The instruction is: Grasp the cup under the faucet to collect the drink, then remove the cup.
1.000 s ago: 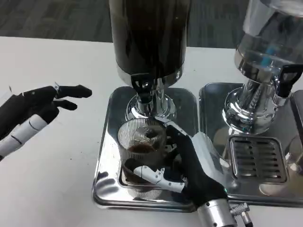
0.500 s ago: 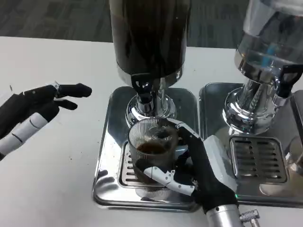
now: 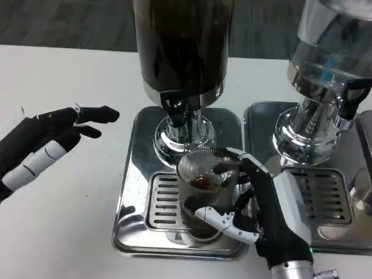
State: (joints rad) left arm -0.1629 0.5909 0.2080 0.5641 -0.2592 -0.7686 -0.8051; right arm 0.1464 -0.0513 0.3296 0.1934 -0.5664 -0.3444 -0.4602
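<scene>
The right hand (image 3: 264,212) is wrapped around the upright ribbed cup (image 3: 203,186), which seems lifted just over the drip tray (image 3: 136,174) at five o'clock from the faucet (image 3: 177,110), while the left hand (image 3: 49,145) hovers spread over the counter (image 3: 64,221), well apart at nine o'clock.

The right hand (image 3: 264,200) hides the ribbed cup's (image 3: 204,189) right side. The dark dispenser (image 3: 183,46) and clear dispenser (image 3: 328,58) are cut off at the top edge.
</scene>
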